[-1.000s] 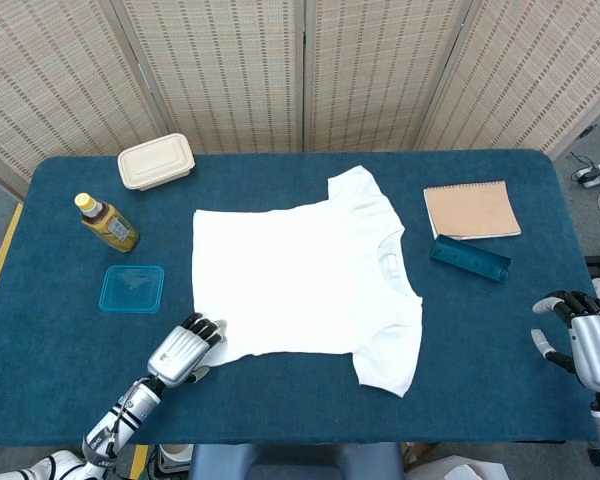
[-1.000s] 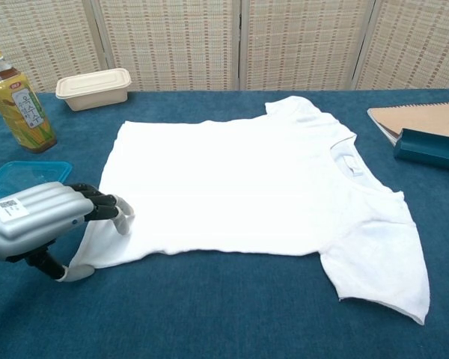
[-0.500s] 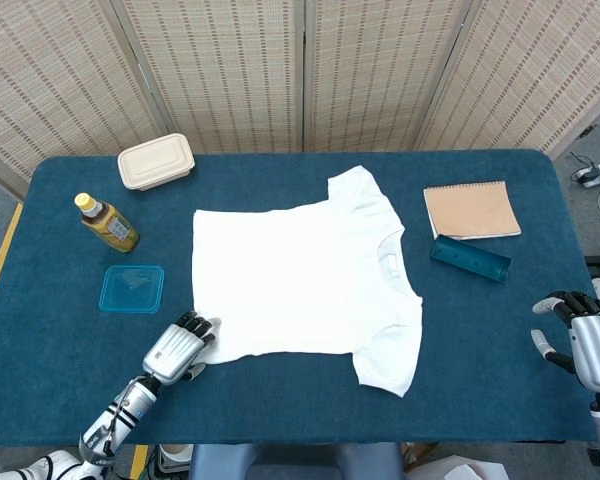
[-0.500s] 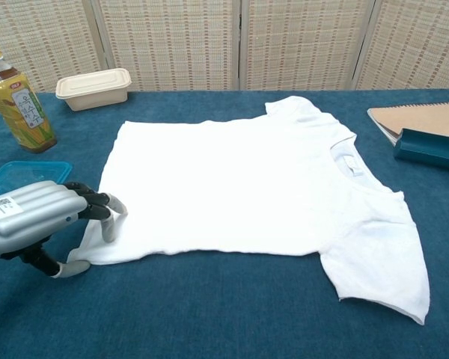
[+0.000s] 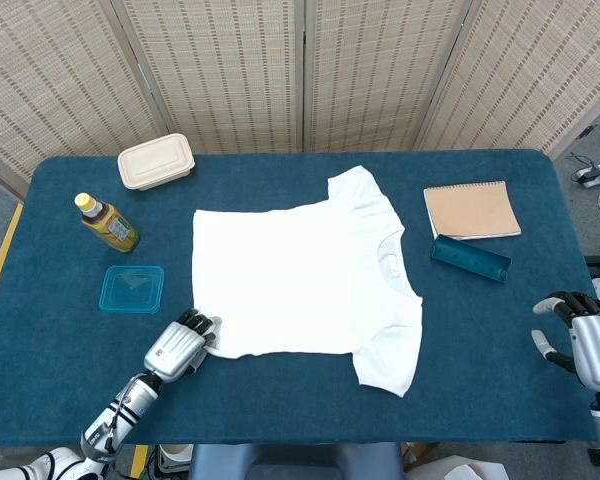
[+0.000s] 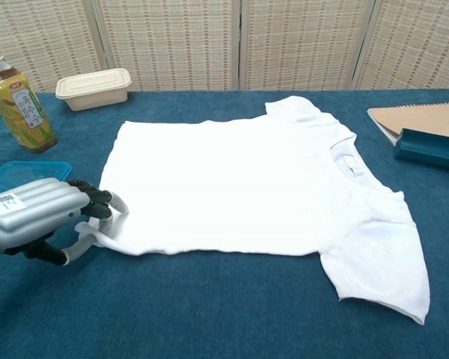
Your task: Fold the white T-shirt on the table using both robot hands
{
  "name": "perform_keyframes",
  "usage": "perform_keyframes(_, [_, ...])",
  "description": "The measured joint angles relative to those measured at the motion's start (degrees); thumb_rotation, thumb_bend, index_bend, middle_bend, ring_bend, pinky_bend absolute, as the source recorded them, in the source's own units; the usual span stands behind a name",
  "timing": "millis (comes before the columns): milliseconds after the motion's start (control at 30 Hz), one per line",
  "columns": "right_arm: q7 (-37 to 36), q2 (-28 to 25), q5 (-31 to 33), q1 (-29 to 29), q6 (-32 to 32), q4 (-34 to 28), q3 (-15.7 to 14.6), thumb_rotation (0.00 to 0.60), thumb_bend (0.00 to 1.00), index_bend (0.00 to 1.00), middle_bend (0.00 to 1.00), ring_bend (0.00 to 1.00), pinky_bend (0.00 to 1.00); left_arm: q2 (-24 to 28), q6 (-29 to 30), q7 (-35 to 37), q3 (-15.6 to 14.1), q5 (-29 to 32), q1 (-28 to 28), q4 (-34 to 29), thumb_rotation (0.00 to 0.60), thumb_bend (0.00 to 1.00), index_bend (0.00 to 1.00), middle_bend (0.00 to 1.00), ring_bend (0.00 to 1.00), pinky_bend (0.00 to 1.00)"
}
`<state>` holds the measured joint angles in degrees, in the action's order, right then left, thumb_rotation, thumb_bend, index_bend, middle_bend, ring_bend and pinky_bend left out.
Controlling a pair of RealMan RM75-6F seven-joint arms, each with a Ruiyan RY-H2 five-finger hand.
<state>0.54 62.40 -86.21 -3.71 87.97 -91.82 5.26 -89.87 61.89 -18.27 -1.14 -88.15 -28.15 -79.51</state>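
T-shirt [image 5: 305,275] lies lengthwise, collar rightward; left hand [image 5: 177,349] pinches its hem corner.

Left robot hand [image 6: 37,219] pinching the near hem corner of the flat white T-shirt [image 6: 247,187].

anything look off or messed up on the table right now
Only the shirt's near-left hem corner: it is bunched up and pulled to a point between the left hand's fingers, so that edge no longer lies flat. The rest of the shirt is spread out; nothing looks spilled or damaged.
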Motion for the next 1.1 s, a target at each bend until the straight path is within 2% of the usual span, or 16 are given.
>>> perform_keyframes(267, [-0.94, -0.21, -3.06, -1.44, -1.99, -0.13, -1.04, 0.6, 0.25, 0.45, 0.38, 0.3, 0.38, 0.06, 0.2, 1.79, 0.54, 0.08, -0.6, -0.8, 0.6, 0.59, 0.74, 0.26, 0.23, 0.15])
perform_keyframes(600, [-1.85, 1.08, -14.31, -8.93, -10.89, 1.47, -5.26, 0.6, 0.23, 0.45, 0.37, 0.28, 0.38, 1.49, 1.33, 1.84, 0.44, -0.02, -0.46, -4.07, 0.6, 0.59, 0.75, 0.27, 0.23, 0.15])
perform_keyframes(767, [-1.02, 5.01, -17.93, -10.72, -11.36, 6.71, -6.22, 0.6, 0.17, 0.45, 0.33, 0.2, 0.33, 2.37, 2.01, 2.08, -0.03, -0.32, -0.08, -5.95, 0.6, 0.59, 0.75, 0.27, 0.23, 0.15])
perform_keyframes(967, [-1.3, 11.54, -20.79, -13.14, -12.15, 14.79, -7.56, 0.6, 0.1, 0.45, 0.32, 0.19, 0.3, 2.84, 2.29, 2.36, -0.39, -0.26, 0.23, -6.8, 0.6, 0.59, 0.75, 0.27, 0.23, 0.15])
perform_keyframes(1100, [-1.81, 14.34, -21.14, -14.24, -12.83, 18.87, -8.19, 0.6, 0.09, 0.45, 0.32, 0.19, 0.3, 3.07, 2.56, 2.39, -0.48, -0.1, 0.48, -7.03, 0.6, 0.59, 0.75, 0.27, 0.23, 0.15])
